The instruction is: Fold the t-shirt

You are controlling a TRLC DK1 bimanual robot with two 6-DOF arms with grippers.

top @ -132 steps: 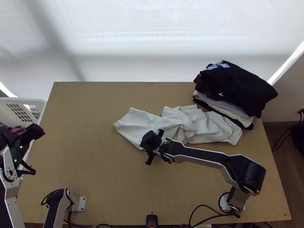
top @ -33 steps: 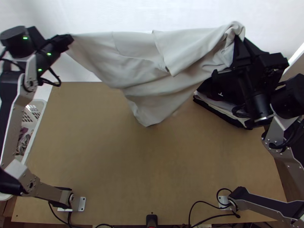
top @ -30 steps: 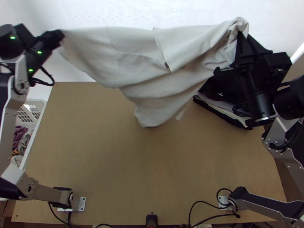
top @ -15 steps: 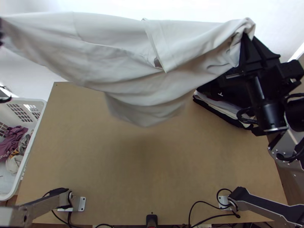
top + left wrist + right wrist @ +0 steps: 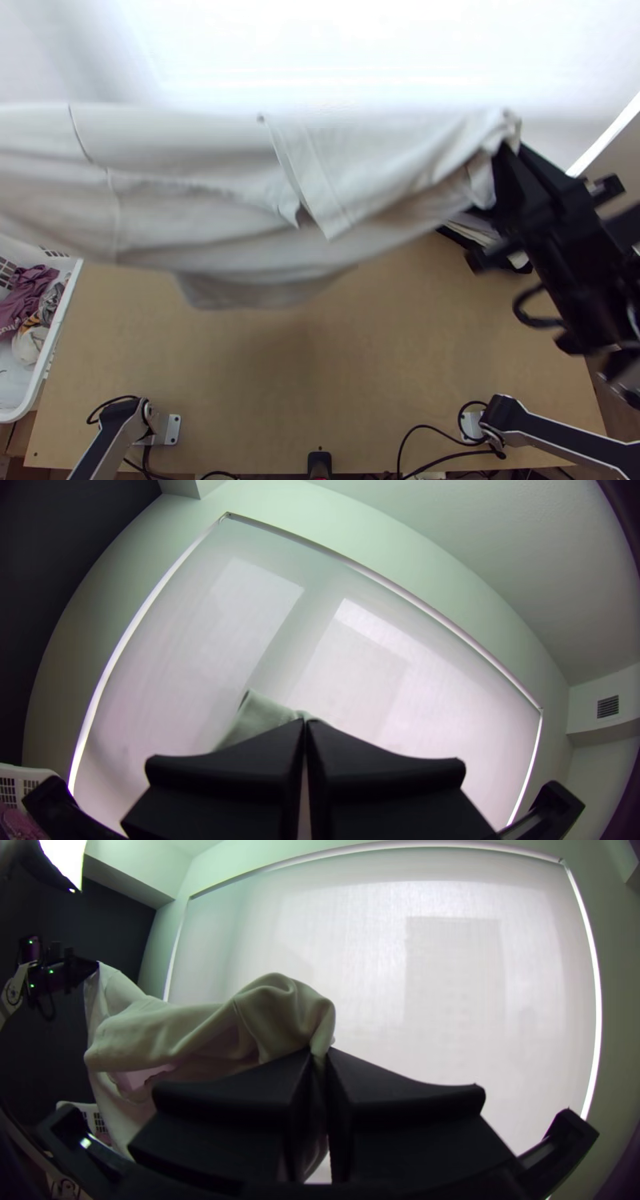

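Wooden table (image 5: 280, 384) below, a pale t-shirt (image 5: 192, 208) is pinched by the left gripper (image 5: 306, 721) and right gripper (image 5: 320, 1052); through overstretching, either hold could be lost.

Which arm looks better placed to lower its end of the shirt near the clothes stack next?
Probably the right: the right gripper holds the shirt toward the stack, the left gripper toward the basket.
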